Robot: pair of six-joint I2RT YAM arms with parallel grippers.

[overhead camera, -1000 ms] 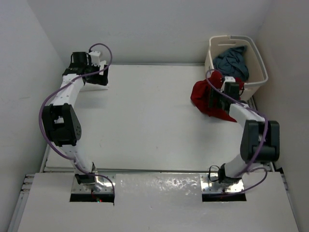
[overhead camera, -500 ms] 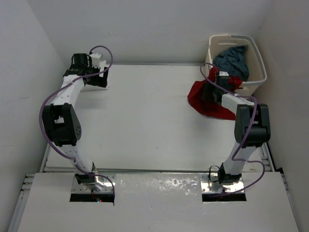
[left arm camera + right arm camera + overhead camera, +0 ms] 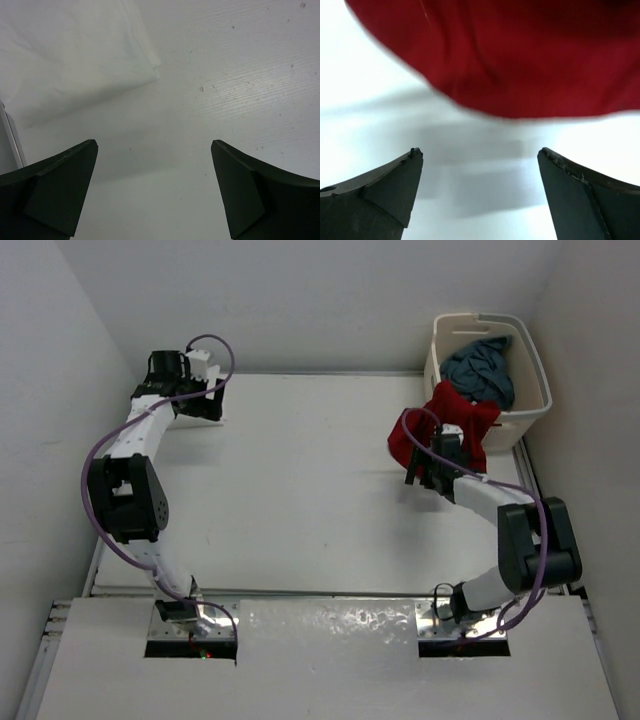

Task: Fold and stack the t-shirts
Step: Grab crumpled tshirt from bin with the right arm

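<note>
The red t-shirt (image 3: 460, 412) is heaped against the front wall of the laundry basket (image 3: 480, 317) at the far right corner of the surface (image 3: 300, 470), and the slate blue-grey t-shirt (image 3: 480, 365) lies inside the basket. The right end effector (image 3: 480, 155) hovers just beside the red cloth, spread wide and empty. At the far left corner the left end effector (image 3: 155, 145) gapes empty near the white t-shirt (image 3: 75, 55).

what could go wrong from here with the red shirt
1. The red t-shirt lies bunched up against the basket. Pulling on it may tug the basket along, or bring the shirt out as a lump that is hard to fold.
2. The right gripper is open with the cloth ahead of it, not between its fingers. Closing here would likely catch nothing.
</note>
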